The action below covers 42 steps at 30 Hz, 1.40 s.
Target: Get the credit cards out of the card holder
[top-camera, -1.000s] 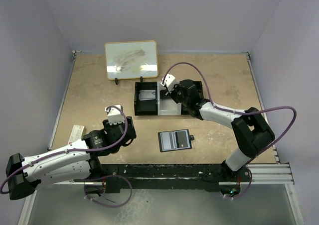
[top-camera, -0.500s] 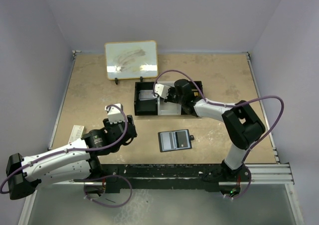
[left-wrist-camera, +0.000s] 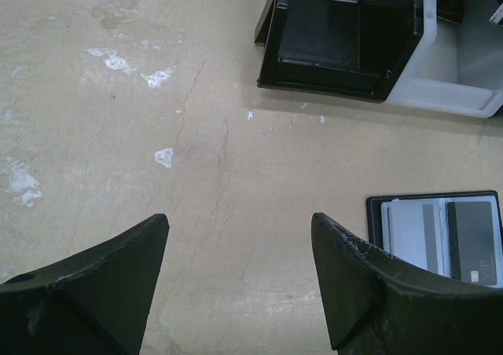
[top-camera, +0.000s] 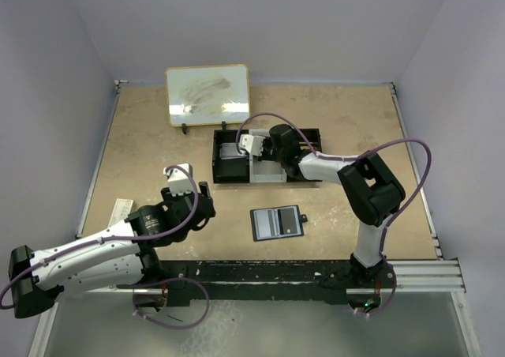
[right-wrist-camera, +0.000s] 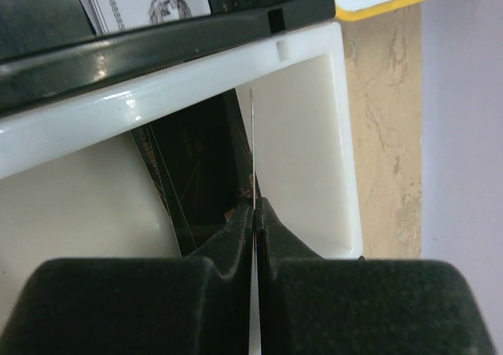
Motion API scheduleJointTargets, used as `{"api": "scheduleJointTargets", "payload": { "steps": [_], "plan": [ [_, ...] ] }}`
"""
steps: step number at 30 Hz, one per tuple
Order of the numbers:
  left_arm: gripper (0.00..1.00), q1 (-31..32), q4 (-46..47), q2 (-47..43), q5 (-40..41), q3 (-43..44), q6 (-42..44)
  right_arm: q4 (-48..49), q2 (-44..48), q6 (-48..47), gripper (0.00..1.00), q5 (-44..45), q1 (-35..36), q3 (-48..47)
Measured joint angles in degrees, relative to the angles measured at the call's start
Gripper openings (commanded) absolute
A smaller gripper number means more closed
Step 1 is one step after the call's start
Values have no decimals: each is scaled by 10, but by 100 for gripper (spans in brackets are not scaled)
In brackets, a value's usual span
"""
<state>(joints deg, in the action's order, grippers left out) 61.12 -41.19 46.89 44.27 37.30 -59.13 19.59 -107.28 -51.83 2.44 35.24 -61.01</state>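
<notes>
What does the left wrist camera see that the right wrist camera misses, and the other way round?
Left wrist only: the flat black card holder, lying open with cards inside. Right wrist only: a thin card seen edge-on, pinched in the shut right end effector. Both: the black-and-white plastic tray and tan tabletop.

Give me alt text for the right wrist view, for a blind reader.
The right gripper, shut, pinches a thin pale card seen edge-on at the white compartment of a black-and-white plastic tray. A dark card lies in that compartment; a printed white card lies in the black compartment beyond.
</notes>
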Motion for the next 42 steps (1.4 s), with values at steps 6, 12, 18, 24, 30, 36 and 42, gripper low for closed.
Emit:
{"api": "scheduleJointTargets", "payload": {
  "steps": [6,12,18,24,30,36,42],
  "plan": [
    [71,0,-9,-14,3,0,0,1,-15,-20,8,16,0,0],
    [71,0,-16,-21,6,1,0,2,-21,-30,24,26,0,-2],
    [71,0,-18,-21,7,1,0,-10,-21,-35,32,26,0,-6],
    [71,0,-18,-20,7,1,0,-28,-18,-26,44,22,0,-10],
    [71,0,-18,-17,7,2,0,-39,-12,-14,44,15,0,-11],
    [71,0,-17,-17,4,7,0,-39,-12,-6,45,21,0,-11],
    [71,0,-17,-17,0,7,0,-40,-13,9,45,29,0,-22]
  ]
}}
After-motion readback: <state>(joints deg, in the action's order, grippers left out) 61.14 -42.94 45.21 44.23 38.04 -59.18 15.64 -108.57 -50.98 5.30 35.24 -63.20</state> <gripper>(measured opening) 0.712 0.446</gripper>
